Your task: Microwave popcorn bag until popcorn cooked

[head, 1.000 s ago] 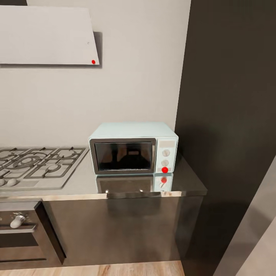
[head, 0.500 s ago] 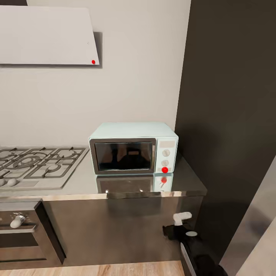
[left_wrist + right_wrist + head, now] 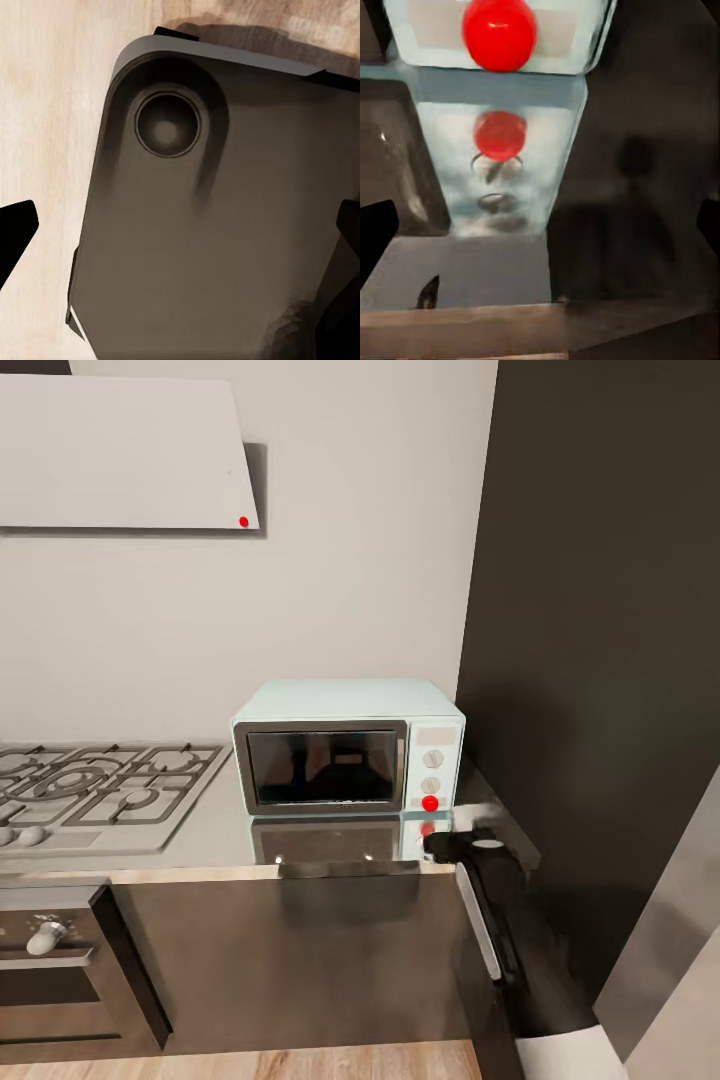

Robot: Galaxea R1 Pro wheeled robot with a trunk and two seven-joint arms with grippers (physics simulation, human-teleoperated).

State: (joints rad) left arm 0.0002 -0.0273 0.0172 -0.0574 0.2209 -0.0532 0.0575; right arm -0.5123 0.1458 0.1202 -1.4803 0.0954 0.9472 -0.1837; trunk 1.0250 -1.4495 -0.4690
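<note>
One arm is up at the work: the right gripper point(image 3: 452, 842) sits at the front edge of the countertop point(image 3: 230, 840), just below and in front of the red knob point(image 3: 430, 803) on the microwave point(image 3: 345, 745). Its wrist view looks straight at that knob point(image 3: 499, 31) and its reflection in the shiny slab, with a dark fingertip at each far edge of the frame, so the claw is spread wide and holds nothing. The left gripper point(image 3: 180, 247) is likewise spread, its fingertips far apart, pointing down at a dark grey part of the robot over a wooden floor point(image 3: 45, 112).

The microwave door point(image 3: 322, 767) is shut, and the popcorn bag is nowhere on the stretch of countertop between the gas hob point(image 3: 100, 785) and the dark wall. Judging by this, the task is at an early step, with the right arm approaching the microwave front. Next likely comes opening the door, which calls for shifting toward the door edge, away from the knobs, without knocking them.
</note>
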